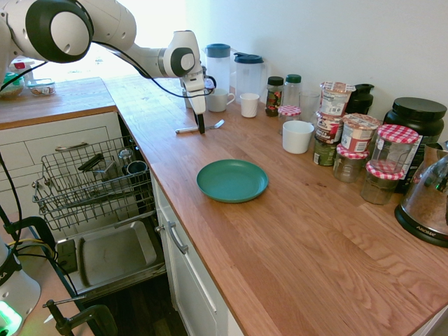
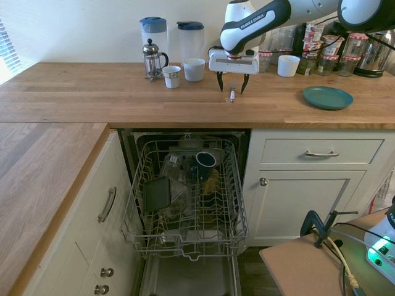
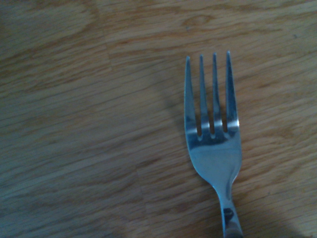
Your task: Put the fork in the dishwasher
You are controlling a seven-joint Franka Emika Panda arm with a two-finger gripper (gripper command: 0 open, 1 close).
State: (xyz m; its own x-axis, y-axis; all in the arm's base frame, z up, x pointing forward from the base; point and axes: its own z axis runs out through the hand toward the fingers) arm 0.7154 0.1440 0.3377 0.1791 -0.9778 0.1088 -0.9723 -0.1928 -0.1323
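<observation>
Wrist view – fork [image 3: 214, 148] flat; gripper [image 2: 232, 90] open above.

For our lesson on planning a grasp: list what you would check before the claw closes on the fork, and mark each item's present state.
1. Claw open: ok.
2. Claw pointing straight down: ok.
3. Fork lies flat on the worktop, between the fingers: ok.
4. Fingertips low enough to grip the handle: cannot tell.
5. Nothing touching the fork: ok.
6. Dishwasher door down, rack pulled out: ok.
</observation>
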